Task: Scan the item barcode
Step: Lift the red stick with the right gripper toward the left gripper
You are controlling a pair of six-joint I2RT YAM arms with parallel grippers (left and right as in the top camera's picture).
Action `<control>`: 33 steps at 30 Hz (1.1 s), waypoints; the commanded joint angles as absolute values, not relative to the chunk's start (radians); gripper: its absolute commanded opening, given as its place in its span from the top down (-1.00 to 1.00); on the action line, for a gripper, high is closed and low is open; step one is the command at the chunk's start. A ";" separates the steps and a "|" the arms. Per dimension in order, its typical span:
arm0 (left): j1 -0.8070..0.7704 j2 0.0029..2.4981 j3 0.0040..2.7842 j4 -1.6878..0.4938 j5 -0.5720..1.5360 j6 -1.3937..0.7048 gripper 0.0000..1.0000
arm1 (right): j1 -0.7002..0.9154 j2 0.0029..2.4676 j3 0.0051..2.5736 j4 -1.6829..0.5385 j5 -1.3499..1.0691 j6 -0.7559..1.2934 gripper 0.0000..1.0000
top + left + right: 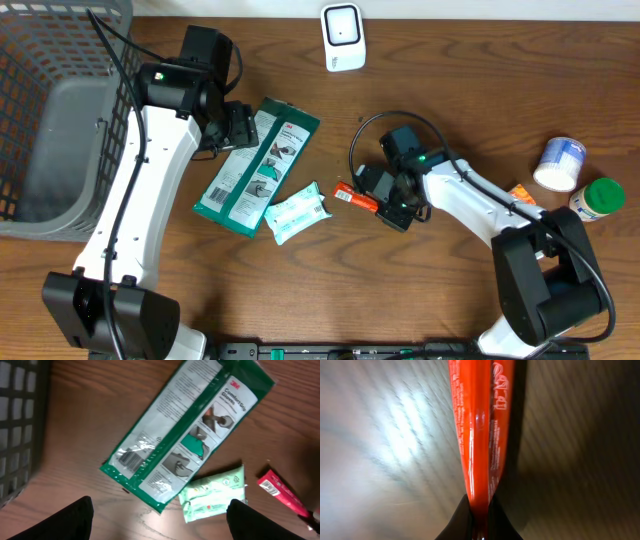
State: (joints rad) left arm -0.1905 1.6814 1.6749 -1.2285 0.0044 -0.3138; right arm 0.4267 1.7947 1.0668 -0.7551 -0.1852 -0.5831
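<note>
Overhead view: the right end effector (378, 200) is closed on one end of a slim red plastic tube (352, 196). The tube points out past its fingertips toward the left arm, low over the brown wooden bench (470, 90). Whether it is lifted clear cannot be told. In the right wrist view, two dark fingertips (457, 524) pinch the tube's narrow end, and the glossy body widens away from them with fine print along it. A barcode can be made out in the left wrist view.

The tube looks light, soft-walled and slick. A hard squeeze on its body would likely dent it or let it slip, so the flatter end is probably the better hold, though the free end may droop or twist.

The left end effector (238, 125) hangs open and empty above a flat green glove packet (258, 165).

A white box-shaped scanner (342, 37) stands well beyond the right end effector, with bare wood between. A pale green soft wipes pack (297, 211) lies just beside the tube's free end, so lifting before swinging seems wise. A white tub with a blue label (560, 163) and a green-lidded jar (598, 197) sit well behind it. A grey mesh basket (50, 120) lies beyond the left arm.
</note>
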 commanded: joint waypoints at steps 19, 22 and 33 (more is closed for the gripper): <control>-0.146 1.620 1.670 -1.106 0.897 -0.026 -0.64 | 0.262 1.567 1.162 -0.588 -0.946 0.197 0.97; -0.188 1.620 1.670 -1.049 0.897 -0.027 -0.53 | 0.273 1.567 1.162 -0.487 -0.952 0.328 0.97; -0.311 1.623 1.670 -0.845 0.624 -0.214 -0.40 | 0.289 1.541 1.162 -0.155 -1.017 0.612 0.97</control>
State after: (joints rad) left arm -0.2848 1.6371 1.6726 -0.8654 0.7395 -0.1398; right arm 0.2790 1.5738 1.1492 -0.1963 -0.9730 0.5018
